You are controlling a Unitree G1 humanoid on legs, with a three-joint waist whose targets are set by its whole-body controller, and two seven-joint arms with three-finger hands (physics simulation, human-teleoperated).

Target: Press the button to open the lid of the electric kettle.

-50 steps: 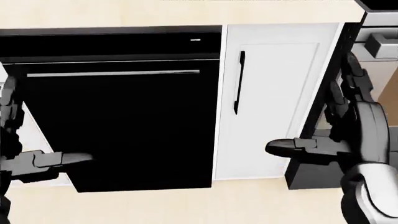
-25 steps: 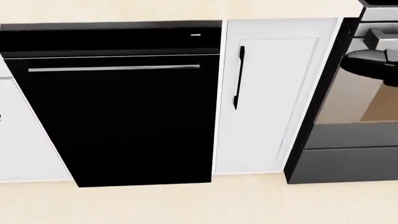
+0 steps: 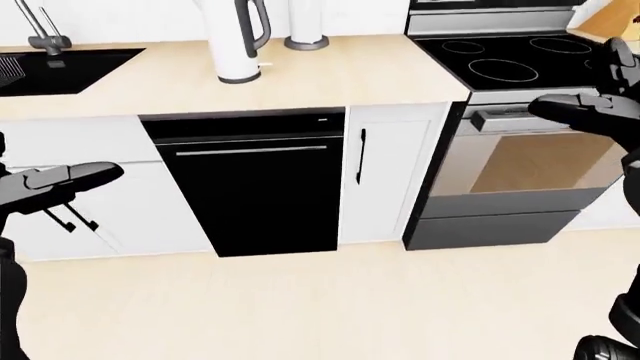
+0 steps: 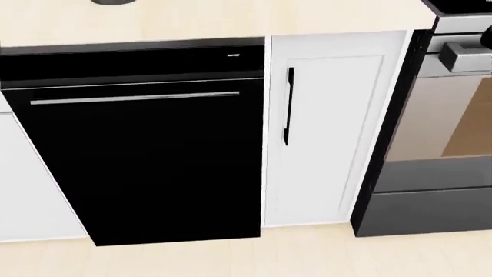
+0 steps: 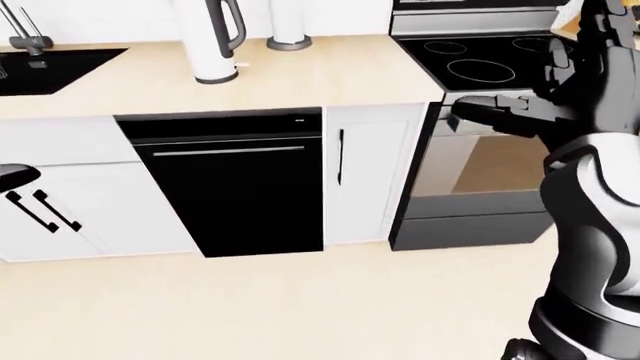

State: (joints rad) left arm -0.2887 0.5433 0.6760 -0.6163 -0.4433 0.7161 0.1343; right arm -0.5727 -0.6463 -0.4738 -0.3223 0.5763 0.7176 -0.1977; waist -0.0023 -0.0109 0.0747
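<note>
The white electric kettle [image 3: 232, 45] with a grey handle stands on the beige counter [image 3: 330, 75] at the top of the left-eye view; its lid and button are cut off by the frame's top edge. My left hand [image 3: 95, 175] hangs open at the left, well below and left of the kettle, in line with the white drawers. Far from the kettle, my right hand [image 5: 472, 111] is raised open at the right, level with the oven's handle. The head view holds neither hand, only the cabinet fronts.
A black dishwasher [image 4: 146, 156] sits under the counter, beside a narrow white cabinet door [image 4: 323, 127] and a steel oven [image 4: 446, 133]. The black cooktop [image 3: 520, 64] is at the upper right, the sink [image 3: 60, 67] at the upper left. A white roll on a grey base [image 3: 306, 30] stands right of the kettle.
Both hands have left the head view: they were low at the sides, then the right one rose past the oven handle. The head view has shifted slightly, so the camera moved.
</note>
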